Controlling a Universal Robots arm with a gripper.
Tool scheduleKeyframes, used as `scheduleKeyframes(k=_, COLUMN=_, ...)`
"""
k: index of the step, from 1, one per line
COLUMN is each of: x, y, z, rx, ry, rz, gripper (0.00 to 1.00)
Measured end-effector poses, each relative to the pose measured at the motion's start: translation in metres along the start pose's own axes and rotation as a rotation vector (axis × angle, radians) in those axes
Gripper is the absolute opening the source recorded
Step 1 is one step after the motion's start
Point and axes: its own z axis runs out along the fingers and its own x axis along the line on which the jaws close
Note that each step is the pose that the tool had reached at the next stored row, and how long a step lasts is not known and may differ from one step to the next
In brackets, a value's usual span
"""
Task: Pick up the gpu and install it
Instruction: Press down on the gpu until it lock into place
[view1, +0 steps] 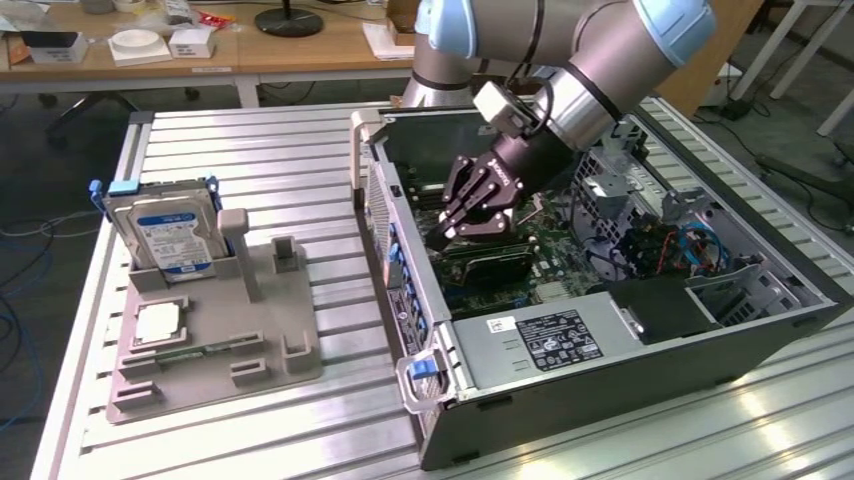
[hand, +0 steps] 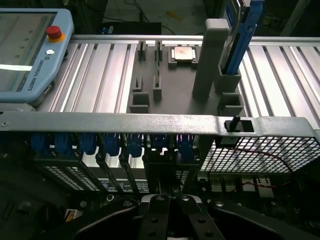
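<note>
the gripper (view1: 461, 228), fingers pressed together, reaches down inside the computer case (view1: 627, 350) over the gpu (view1: 487, 262), which looks nearly seated.

Wooden desk (view1: 200, 50) behind, grey floor (view1: 40, 180).

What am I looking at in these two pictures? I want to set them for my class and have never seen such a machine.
It is a robot arm working inside an opened computer case. One picture is from a camera off to the side; the other is from a camera on the arm's wrist. The arm's pincer is shut, down inside the case over the circuit board, at a flat black graphics card. On the ribbed metal table a grey holder carries a hard drive standing upright and a square processor chip.
</note>
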Motion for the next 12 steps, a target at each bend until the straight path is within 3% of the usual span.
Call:
scheduleKeyframes(k=2, x=-0.0002, y=-0.0001, z=0.0000, rx=0.0003, ry=0.0000, rz=0.000, gripper=0.10)
scheduleKeyframes(k=3, x=-0.0003, y=0.0004, z=0.0002, rx=0.0102, ry=0.0005, rz=0.001, gripper=0.10)
scheduleKeyframes(k=12, x=-0.0006, y=0.0041, z=0.0033, rx=0.1726, ry=0.0003, rz=0.006, gripper=0.10)
